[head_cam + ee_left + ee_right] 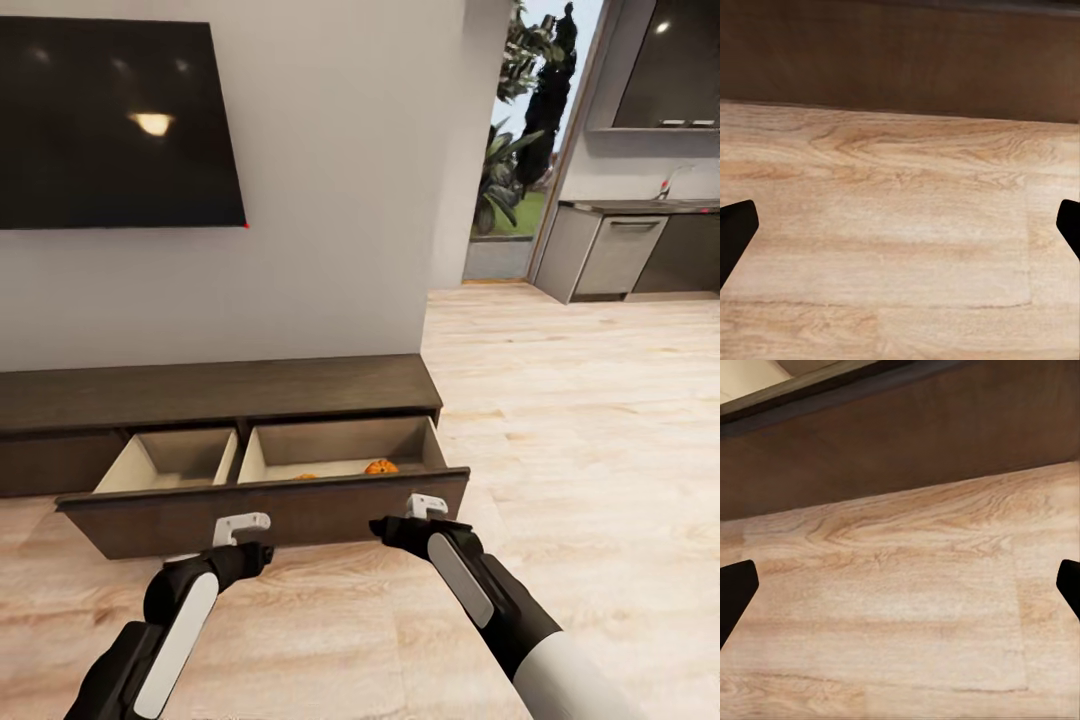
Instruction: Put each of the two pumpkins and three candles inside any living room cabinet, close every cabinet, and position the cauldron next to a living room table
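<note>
A black television [115,120] hangs on the pale grey wall [330,200] and reflects a ceiling light. Light wood plank flooring [580,400] runs to a kitchen counter [640,205] beside a glazed doorway [525,140] showing garden greenery.

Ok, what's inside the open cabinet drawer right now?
The cabinet drawer has two pale compartments. The right one holds a pumpkin and another orange bit at the front edge. The drawer front hides the rest of the floor of both compartments.
</note>
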